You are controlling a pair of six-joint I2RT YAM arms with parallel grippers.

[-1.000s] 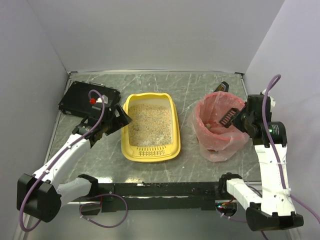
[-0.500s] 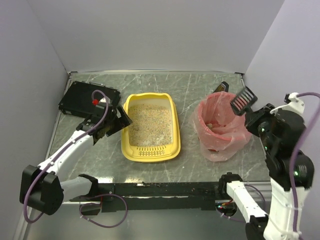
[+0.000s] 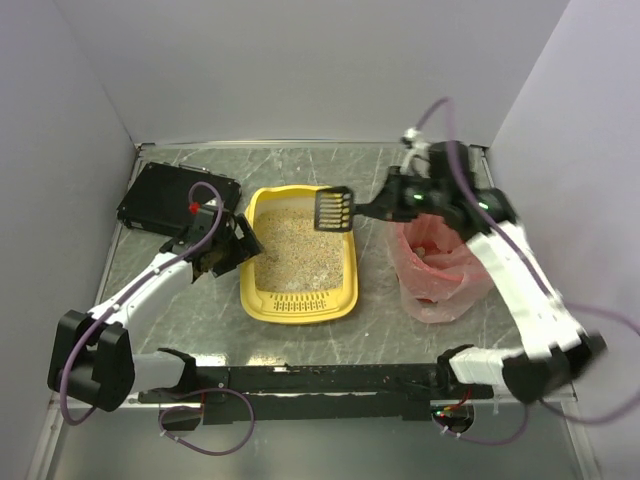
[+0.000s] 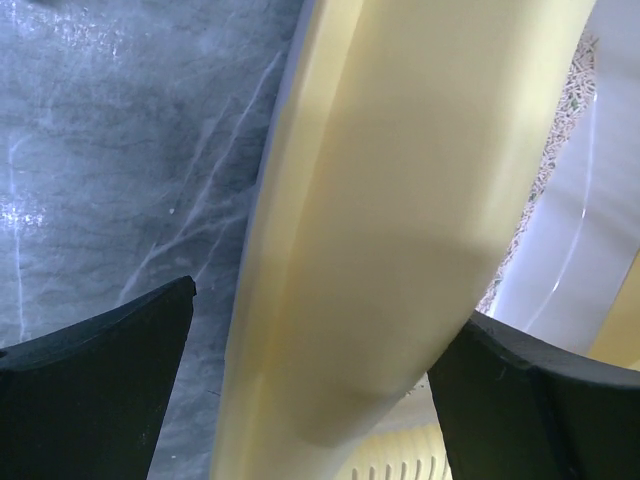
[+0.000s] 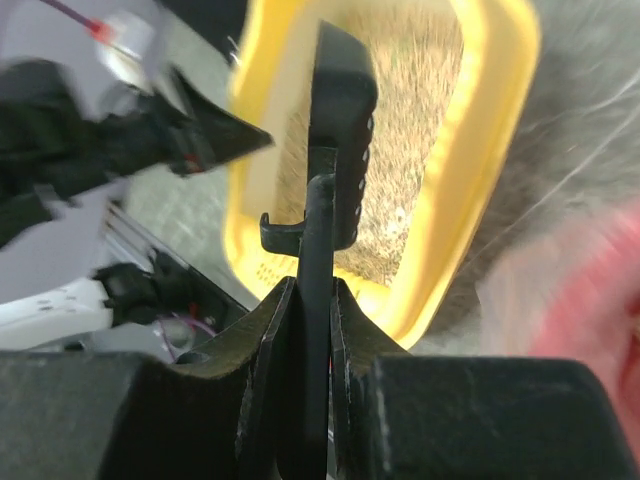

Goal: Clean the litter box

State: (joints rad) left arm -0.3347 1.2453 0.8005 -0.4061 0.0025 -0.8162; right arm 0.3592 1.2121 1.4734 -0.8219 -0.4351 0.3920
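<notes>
Right gripper [image 5: 305,300] is clamped on a black scoop [image 3: 333,210], held above the far end of the litter box [image 3: 300,300]. The box lies on the table [image 3: 200,310], between the 2 arms. Left gripper [image 4: 320,340] straddles its left rim, fingers apart.

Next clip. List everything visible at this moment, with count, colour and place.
litter box: 1, yellow, beige litter inside, table centre
scoop: 1, black, slotted, above the litter box's far right corner
bin: 1, pink-red bag lining, right of the litter box
flat box: 1, black, far left of the table
table: 1, grey marbled, under everything
left claw: 1, black, open astride the litter box's left rim
right claw: 1, black, shut on the scoop's handle
</notes>
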